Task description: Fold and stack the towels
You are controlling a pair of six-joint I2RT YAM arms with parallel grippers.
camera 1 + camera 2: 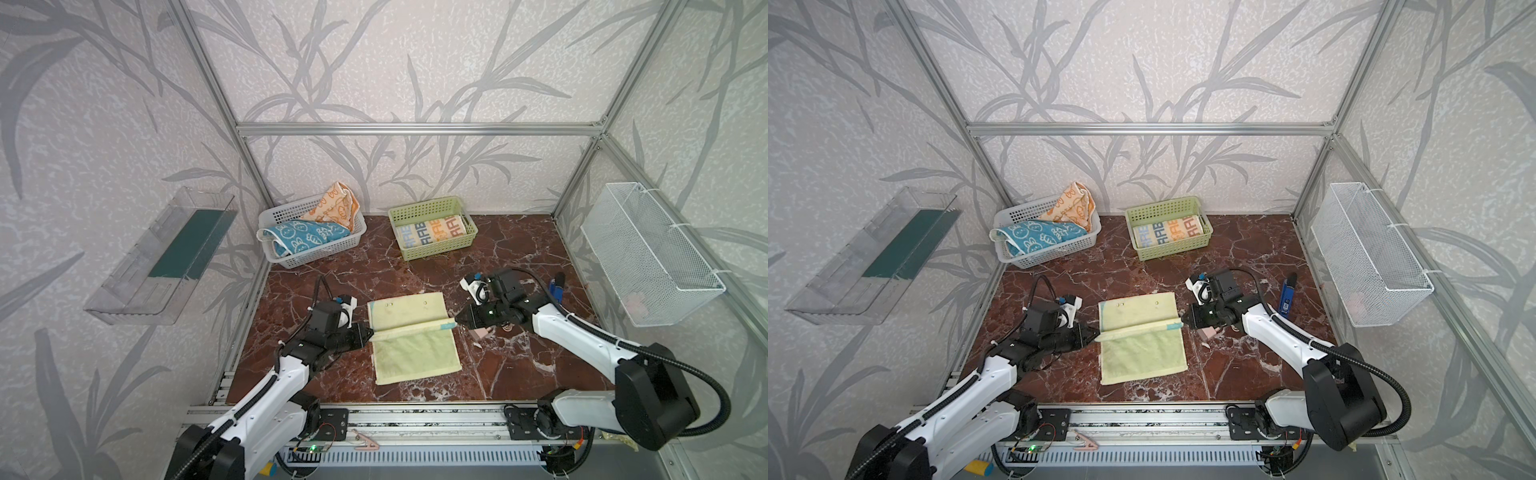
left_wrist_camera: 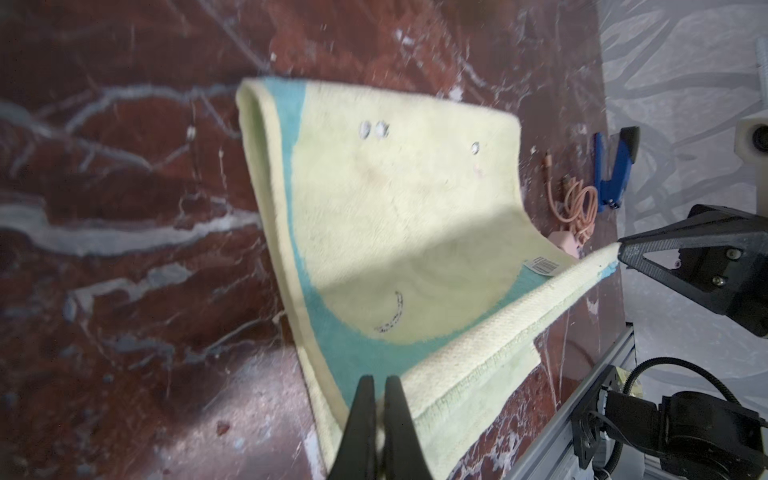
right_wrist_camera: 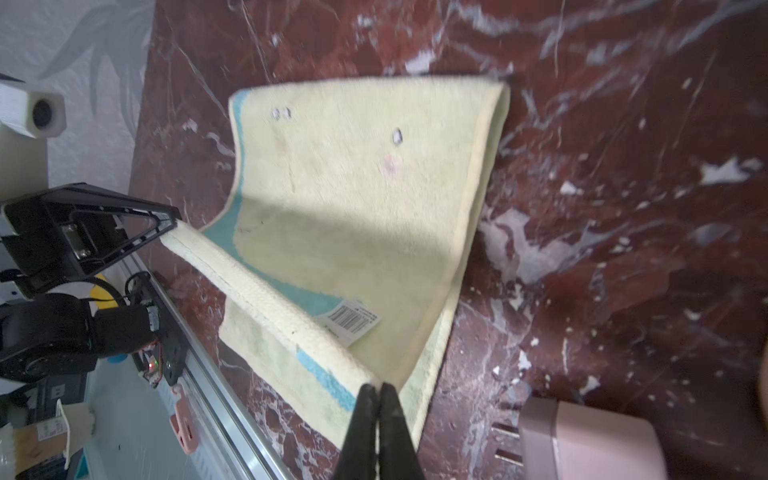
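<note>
Pale-yellow towel point(image 1: 415, 361) gripped by one hem, centre of counter point(image 1: 519, 374).
The raised hem lies across the towel's middle; its corners are pinched in the fully closed left end effector point(image 1: 371, 332) and right end effector point(image 1: 456, 320).

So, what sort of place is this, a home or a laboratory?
Probably a laboratory test cell, dressed to look homely. An aluminium frame carries wallpapered panels, and the left arm and right arm are mounted on a metal rail.
</note>
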